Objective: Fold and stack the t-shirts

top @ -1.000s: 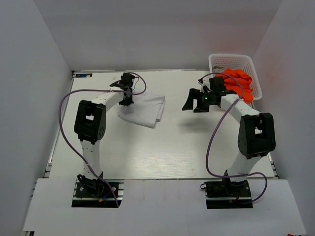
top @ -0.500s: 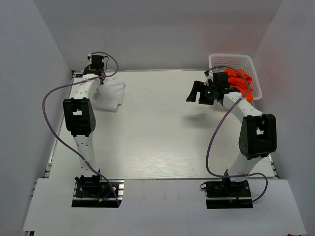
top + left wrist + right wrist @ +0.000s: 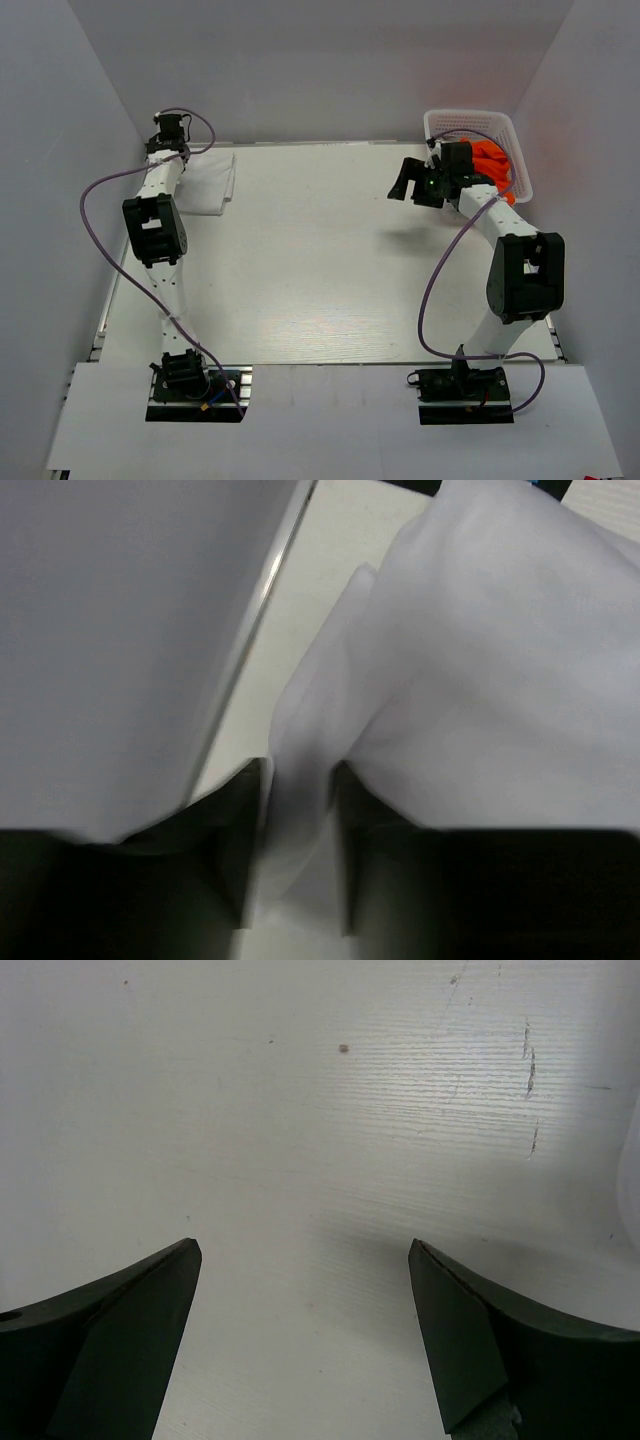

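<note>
**Left arm has swung the white t-shirt to the far-left corner**

Since a second ago, the left arm has stretched from mid-table out to the far-left corner of the tabletop [image 3: 320,270]. The folded white t-shirt [image 3: 210,180] has travelled with it. It now lies flat there, its longer side running roughly front to back.

The left end effector [image 3: 298,775] sits at the shirt's far-left edge. A strip of white cloth lies between its narrowly parted fingers; whether they pinch it or have let go cannot be told.

The right end effector [image 3: 305,1250] hangs released, jaws wide, over bare tabletop. The orange t-shirt [image 3: 495,165] lies bunched in the basket [image 3: 470,122], just to that end effector's right. The right arm is by far the nearer, so it looks best placed to fetch it.
</note>
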You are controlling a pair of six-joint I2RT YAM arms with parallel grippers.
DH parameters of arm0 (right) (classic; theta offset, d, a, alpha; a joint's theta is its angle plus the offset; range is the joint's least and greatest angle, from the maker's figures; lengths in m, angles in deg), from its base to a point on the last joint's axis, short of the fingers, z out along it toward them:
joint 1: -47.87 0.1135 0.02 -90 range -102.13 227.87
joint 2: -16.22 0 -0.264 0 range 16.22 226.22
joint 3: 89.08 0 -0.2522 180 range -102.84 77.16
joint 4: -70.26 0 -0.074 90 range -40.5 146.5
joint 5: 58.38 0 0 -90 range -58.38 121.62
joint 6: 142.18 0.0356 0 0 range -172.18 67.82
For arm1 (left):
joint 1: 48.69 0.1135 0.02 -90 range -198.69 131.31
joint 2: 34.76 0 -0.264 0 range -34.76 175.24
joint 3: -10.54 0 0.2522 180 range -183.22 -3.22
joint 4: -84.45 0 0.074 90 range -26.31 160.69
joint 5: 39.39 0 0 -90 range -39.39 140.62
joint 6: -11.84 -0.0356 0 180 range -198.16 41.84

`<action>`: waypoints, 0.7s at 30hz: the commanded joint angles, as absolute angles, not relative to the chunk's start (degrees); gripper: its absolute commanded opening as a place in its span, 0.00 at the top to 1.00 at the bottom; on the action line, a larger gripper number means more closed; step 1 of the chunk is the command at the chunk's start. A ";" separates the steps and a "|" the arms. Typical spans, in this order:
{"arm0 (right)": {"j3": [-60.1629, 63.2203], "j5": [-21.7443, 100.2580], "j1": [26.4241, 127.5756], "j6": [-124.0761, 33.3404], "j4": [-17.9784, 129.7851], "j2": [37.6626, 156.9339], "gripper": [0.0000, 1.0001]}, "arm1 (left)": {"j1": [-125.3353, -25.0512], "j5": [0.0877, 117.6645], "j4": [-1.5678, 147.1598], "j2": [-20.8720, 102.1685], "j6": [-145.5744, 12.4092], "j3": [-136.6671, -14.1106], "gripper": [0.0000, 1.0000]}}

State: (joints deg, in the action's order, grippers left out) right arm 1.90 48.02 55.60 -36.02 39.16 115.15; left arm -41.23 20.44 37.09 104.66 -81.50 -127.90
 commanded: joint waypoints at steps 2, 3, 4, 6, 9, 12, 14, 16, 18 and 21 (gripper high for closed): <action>0.69 47.96 55.34 -35.92 40.59 112.02 0.10 | -41.57 17.13 39.15 101.21 -83.35 -132.83 0.00; 1.22 48.22 55.34 -35.57 40.94 111.67 0.10 | -41.57 15.48 38.10 101.21 -82.13 -133.73 0.00; 1.75 48.31 55.34 -35.48 41.12 110.97 0.10 | -41.57 15.46 35.74 101.21 -81.42 -134.52 0.00; 3.50 48.58 55.34 -35.31 41.90 108.95 0.10 | -41.57 17.12 34.40 97.10 -78.35 -133.66 0.00; 6.67 49.46 55.26 -34.87 43.66 105.88 0.10 | -42.18 22.92 33.87 87.38 -73.79 -126.29 0.00; 10.97 50.16 55.34 -34.16 45.06 101.67 0.10 | -43.76 29.58 37.20 78.13 -68.17 -112.33 0.00; 13.96 50.34 55.61 -33.20 46.56 99.03 0.10 | -44.30 39.65 41.39 67.76 -64.38 -98.59 0.00; 17.99 50.42 55.70 -33.03 47.79 96.73 0.10 | -46.31 43.83 46.06 60.12 -59.21 -81.99 0.00; 20.89 50.42 55.52 -32.85 47.97 94.54 0.10 | -47.89 48.58 53.00 47.90 -54.37 -70.34 0.00; 22.49 48.14 55.61 -32.50 45.60 92.69 0.10 | -50.62 57.18 62.23 31.77 -51.10 -49.67 0.00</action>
State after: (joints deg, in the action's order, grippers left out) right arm 21.05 49.44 55.77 -33.27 44.86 94.87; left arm -49.14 44.64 53.09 41.53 -58.46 -61.79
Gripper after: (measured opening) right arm 0.902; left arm 0.995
